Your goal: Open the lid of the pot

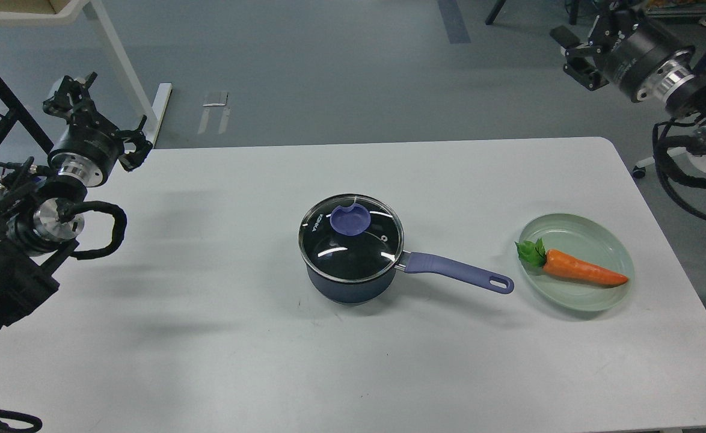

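The dark blue pot (346,285) stands at the middle of the white table, its lavender handle (456,272) pointing right. The clear glass lid (353,243) sits flat on the pot, metal rim all round, with its purple-blue knob (350,219) on top. My left gripper (101,119) is open and empty above the table's far left edge, far from the pot. My right gripper (587,43) is open and empty, raised high beyond the table's far right corner.
A pale green plate (593,231) holding a toy carrot (581,270) lies right of the handle's end. The table (221,337) has a rounded far right corner. A white table leg (121,60) stands behind on the left.
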Motion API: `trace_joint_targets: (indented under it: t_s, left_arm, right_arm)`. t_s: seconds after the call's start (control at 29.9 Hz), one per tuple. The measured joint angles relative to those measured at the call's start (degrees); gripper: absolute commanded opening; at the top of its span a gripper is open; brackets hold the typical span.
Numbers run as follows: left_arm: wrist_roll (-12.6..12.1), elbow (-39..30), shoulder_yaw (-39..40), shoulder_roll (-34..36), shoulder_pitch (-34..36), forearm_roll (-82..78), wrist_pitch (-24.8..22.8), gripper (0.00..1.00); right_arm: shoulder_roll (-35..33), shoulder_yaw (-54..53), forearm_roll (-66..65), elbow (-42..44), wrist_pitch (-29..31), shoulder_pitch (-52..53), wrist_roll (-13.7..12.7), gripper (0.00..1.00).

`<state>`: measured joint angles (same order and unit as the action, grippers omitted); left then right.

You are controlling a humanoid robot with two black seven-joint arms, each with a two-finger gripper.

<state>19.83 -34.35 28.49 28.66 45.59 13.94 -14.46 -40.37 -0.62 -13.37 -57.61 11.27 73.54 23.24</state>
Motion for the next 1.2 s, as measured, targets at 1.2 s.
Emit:
trace_joint_targets:
  t_s: [1.2]
  left_arm:
    - [-0.2,-6.3,-2.5,2.8,-0.8,-0.4,-4.2,0.99]
  right_arm:
    - [12.4,46.2,-63.6,-16.9,-5.4,16.0,1.5,0.65]
